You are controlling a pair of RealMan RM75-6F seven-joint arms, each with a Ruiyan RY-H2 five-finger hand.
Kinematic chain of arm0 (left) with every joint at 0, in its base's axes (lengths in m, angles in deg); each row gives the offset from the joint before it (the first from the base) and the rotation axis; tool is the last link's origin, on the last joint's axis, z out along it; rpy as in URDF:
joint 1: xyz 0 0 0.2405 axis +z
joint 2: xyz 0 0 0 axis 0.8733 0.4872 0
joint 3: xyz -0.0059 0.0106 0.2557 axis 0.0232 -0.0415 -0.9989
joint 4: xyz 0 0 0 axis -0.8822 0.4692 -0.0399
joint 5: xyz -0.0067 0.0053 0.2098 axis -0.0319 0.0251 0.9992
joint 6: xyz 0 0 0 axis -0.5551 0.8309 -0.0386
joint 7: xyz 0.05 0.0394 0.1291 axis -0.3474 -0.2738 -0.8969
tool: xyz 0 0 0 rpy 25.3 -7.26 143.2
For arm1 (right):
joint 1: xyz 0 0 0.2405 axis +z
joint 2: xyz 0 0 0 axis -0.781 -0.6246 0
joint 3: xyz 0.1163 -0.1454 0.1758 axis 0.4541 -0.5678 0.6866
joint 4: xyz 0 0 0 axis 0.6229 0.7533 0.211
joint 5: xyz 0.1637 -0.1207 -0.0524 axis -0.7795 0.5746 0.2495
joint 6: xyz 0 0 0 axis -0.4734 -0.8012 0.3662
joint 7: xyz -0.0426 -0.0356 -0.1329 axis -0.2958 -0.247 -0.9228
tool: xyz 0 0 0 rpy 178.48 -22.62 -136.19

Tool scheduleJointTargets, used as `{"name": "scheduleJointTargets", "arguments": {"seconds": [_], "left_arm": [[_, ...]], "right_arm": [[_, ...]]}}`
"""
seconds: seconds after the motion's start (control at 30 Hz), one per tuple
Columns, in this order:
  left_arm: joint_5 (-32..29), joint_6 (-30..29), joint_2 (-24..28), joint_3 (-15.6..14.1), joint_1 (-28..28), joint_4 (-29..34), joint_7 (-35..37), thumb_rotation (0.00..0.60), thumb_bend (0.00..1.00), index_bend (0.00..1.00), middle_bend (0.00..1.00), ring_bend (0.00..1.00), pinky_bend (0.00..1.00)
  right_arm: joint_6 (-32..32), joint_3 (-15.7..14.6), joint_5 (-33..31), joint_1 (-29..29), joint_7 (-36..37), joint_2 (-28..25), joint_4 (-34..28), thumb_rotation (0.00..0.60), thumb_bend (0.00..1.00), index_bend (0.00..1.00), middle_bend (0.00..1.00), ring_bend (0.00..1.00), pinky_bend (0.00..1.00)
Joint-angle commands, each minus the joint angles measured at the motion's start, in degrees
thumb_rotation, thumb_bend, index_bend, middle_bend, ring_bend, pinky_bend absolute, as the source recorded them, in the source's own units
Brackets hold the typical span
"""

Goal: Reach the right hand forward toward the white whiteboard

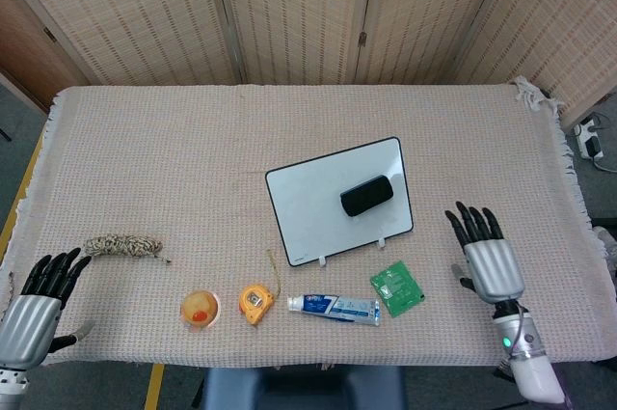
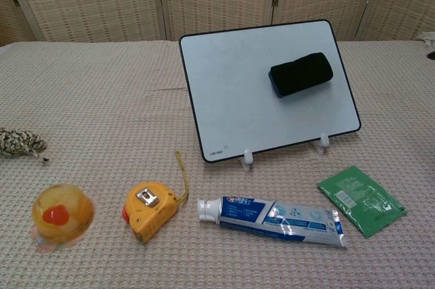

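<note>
The white whiteboard stands tilted on small clips in the middle of the table. A black eraser sticks to its upper right part, with no hand touching it. My right hand lies open, fingers spread, over the cloth well to the right of the board and nearer the front edge; the chest view does not show it. My left hand is open at the front left corner, holding nothing.
In front of the board lie a green packet, a toothpaste tube, a yellow tape measure and an orange jelly cup. A rope bundle lies at the left.
</note>
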Motion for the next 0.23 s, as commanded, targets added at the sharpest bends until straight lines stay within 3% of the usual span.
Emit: {"name": "scheduleJointTargets", "arguments": {"seconds": [0.03, 0.23], "left_arm": [[0.19, 0.14, -0.32, -0.13, 0.05, 0.20, -0.97, 0.600, 0.21, 0.02, 0.06, 0.04, 0.00], [-0.02, 0.70, -0.47, -0.06, -0.20, 0.21, -1.35, 0.600, 0.21, 0.02, 0.06, 0.04, 0.00]], "right_arm": [[-4.80, -4.32, 1.35, -5.81, 4.04, -4.28, -0.58, 0.600, 0.32, 0.00, 0.00, 0.00, 0.00], [-4.48, -4.21, 3.23, -6.45, 6.40, -5.89, -1.05, 0.600, 0.33, 0.00, 0.00, 0.00, 0.00]]}}
